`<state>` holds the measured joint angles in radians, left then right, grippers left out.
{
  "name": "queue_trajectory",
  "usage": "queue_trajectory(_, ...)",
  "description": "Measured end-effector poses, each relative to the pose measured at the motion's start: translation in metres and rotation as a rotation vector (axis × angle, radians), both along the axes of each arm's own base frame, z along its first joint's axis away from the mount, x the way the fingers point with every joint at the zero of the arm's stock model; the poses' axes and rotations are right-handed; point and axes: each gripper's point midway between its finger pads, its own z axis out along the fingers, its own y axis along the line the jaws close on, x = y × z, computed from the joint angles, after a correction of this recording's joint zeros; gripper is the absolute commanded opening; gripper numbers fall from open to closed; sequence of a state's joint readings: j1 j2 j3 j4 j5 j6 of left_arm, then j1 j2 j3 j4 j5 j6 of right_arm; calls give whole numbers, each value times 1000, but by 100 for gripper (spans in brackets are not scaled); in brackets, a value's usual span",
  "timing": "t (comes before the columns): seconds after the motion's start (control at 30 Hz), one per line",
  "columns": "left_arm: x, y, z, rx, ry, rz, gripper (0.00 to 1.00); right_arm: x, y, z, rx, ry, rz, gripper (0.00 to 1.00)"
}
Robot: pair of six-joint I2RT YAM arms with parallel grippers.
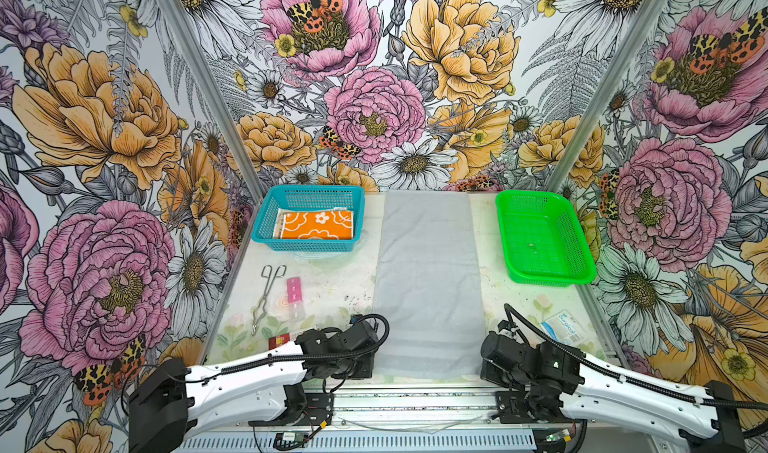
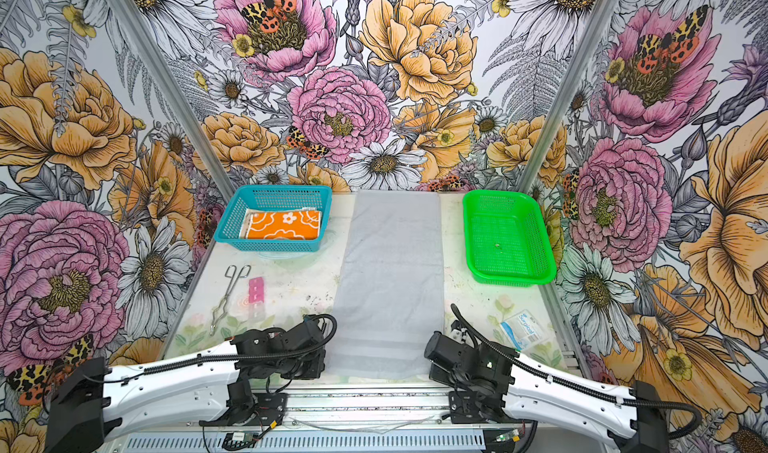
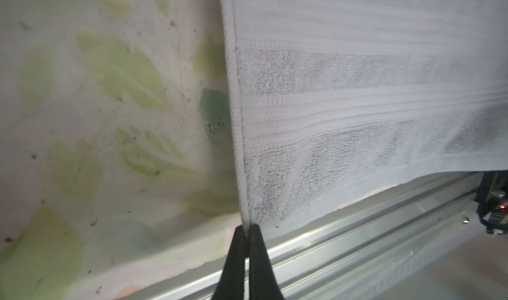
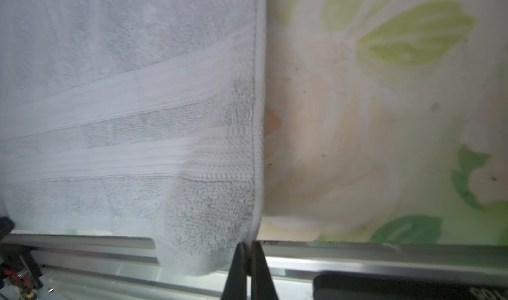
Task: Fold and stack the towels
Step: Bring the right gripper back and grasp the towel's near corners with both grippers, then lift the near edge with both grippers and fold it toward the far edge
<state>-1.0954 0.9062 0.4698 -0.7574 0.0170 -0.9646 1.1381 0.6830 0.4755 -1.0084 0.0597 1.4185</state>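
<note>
Left gripper and right gripper clenched on the near corners of the grey towel.
You see it flat on the table, centred, long axis running from near edge to back wall.

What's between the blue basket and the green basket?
The grey towel, spread flat, lies between the blue basket and the green basket, touching neither; bare table strips flank it. Seen in both top views.
</note>
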Motion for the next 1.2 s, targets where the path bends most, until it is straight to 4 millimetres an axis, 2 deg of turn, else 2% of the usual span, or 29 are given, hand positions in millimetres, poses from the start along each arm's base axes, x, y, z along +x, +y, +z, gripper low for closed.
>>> queue_trajectory(0.1, -4, -1, 19, -43, -27, -14, 0, -1, 17, 31, 37, -40, 71, 0)
queue_trajectory(0.23, -9, 2, 35, -40, -44, -30, 0, -6, 28, 64, 72, -99, 141, 0)
queue_trajectory(0.43, -21, -1, 65, -37, -88, -71, 0, -17, 27, 93, 71, -165, 191, 0)
queue_trajectory(0.53, -21, 1, 81, -40, -125, -60, 0, -20, 24, 110, 47, -201, 196, 0)
queue_trajectory(0.67, -22, 9, 99, -34, -167, -43, 0, -20, 26, 143, 32, -260, 196, 0)
queue_trajectory(0.8, -16, 9, 122, -41, -222, -27, 0, -19, 26, 158, 25, -304, 185, 0)
queue_trajectory(0.93, 2, 8, 137, -26, -270, 18, 0, -5, 14, 163, 29, -367, 126, 0)
queue_trajectory(1.03, 28, 12, 140, 11, -290, 70, 0, 12, -2, 176, 76, -429, 61, 0)
queue_trajectory(1.13, 56, 9, 144, 0, -283, 108, 0, 34, -24, 195, 105, -508, -29, 0)
queue_trajectory(1.2, 78, -2, 155, -30, -290, 96, 0, 47, -35, 212, 101, -559, -81, 0)
